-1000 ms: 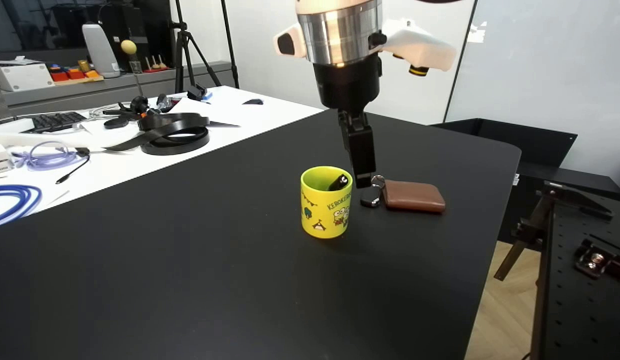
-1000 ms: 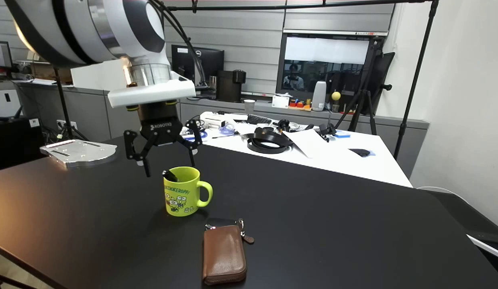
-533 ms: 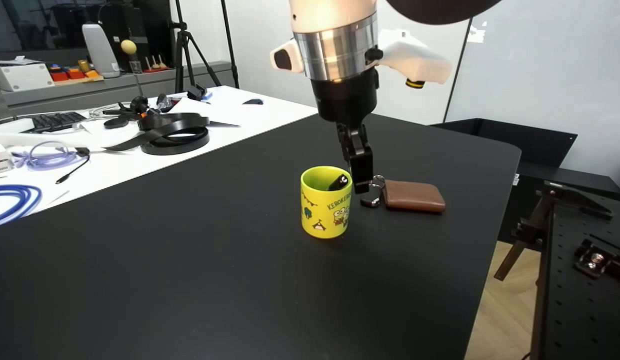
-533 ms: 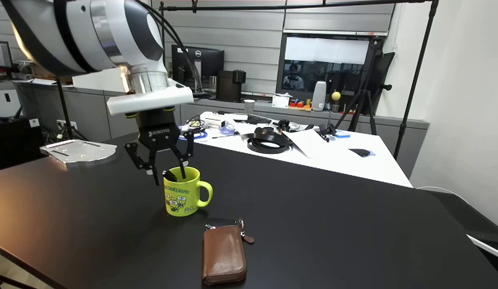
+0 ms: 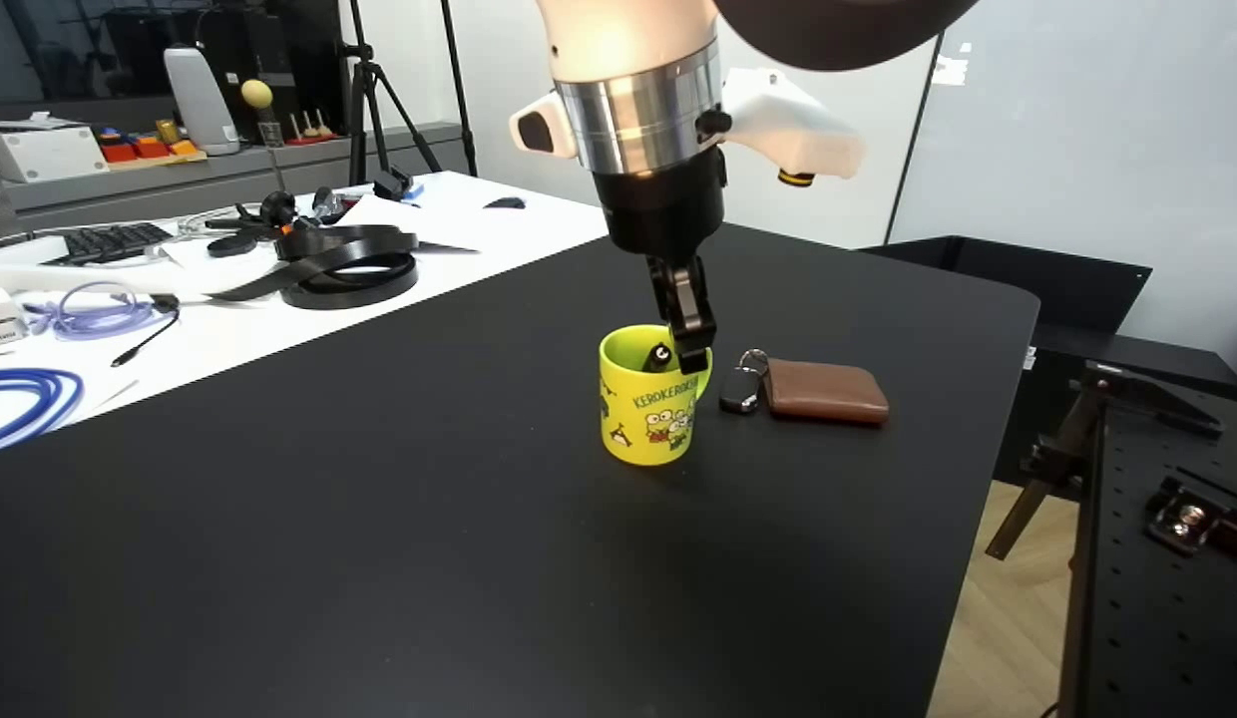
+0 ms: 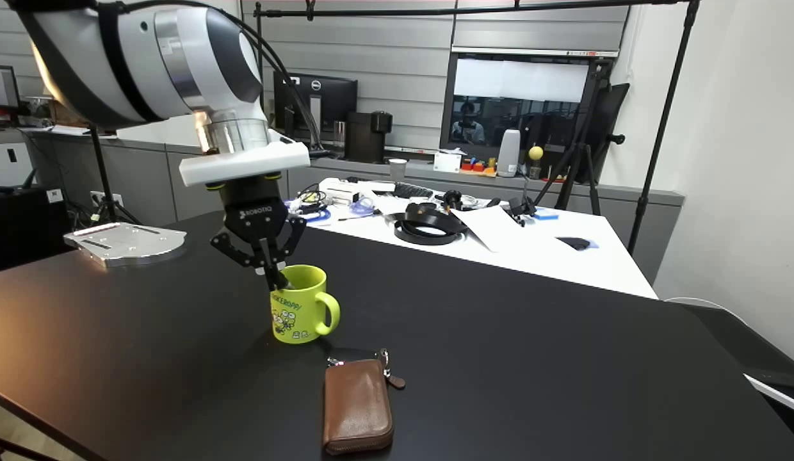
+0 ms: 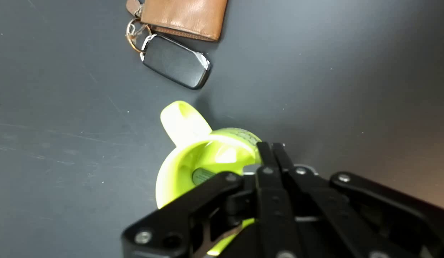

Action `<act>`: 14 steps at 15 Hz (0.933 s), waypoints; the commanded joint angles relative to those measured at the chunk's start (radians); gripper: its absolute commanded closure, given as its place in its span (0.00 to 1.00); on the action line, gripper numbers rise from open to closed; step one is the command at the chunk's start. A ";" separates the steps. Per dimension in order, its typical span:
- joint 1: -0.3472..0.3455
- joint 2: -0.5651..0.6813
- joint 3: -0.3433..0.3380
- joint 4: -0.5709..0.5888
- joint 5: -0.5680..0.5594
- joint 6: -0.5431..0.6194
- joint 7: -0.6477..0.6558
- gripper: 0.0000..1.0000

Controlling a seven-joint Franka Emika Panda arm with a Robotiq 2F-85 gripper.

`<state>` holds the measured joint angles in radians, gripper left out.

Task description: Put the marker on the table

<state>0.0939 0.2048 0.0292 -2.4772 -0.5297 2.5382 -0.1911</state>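
Observation:
The marker (image 5: pixel 659 356) stands leaning inside the yellow mug (image 5: pixel 646 414), its dark end at the rim; in the wrist view I can make out only part of it. The mug sits upright on the black table (image 5: pixel 479 558). My gripper (image 7: pixel 272 146) has its fingers brought together at the mug's rim, away from the handle. Only a thin gap shows between the tips, and whether the mug's wall lies in it I cannot tell. In an exterior view the gripper (image 5: pixel 693 364) is right beside the marker's end, apparently not around it.
A black key fob (image 7: pixel 175 61) and a brown wallet (image 7: pixel 193 16) lie near the mug's handle (image 7: pixel 184 122). A flat metal plate (image 6: pixel 131 243) rests farther back on the table. Beyond the table's edge stands a white desk (image 5: pixel 499 224) with cables and black straps.
The gripper has come down to the mug and its jaws have gone from wide apart to together. The mug has turned and slid slightly, its handle and the marker's end shifting along.

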 commanded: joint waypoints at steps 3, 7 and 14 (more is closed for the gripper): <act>0.027 -0.011 0.006 0.005 -0.027 0.000 0.034 0.69; 0.041 -0.021 0.006 0.002 -0.041 0.001 0.043 0.41; 0.048 -0.027 0.004 0.011 -0.098 -0.002 0.077 0.01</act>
<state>0.1390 0.1916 0.0346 -2.4721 -0.5866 2.5422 -0.1683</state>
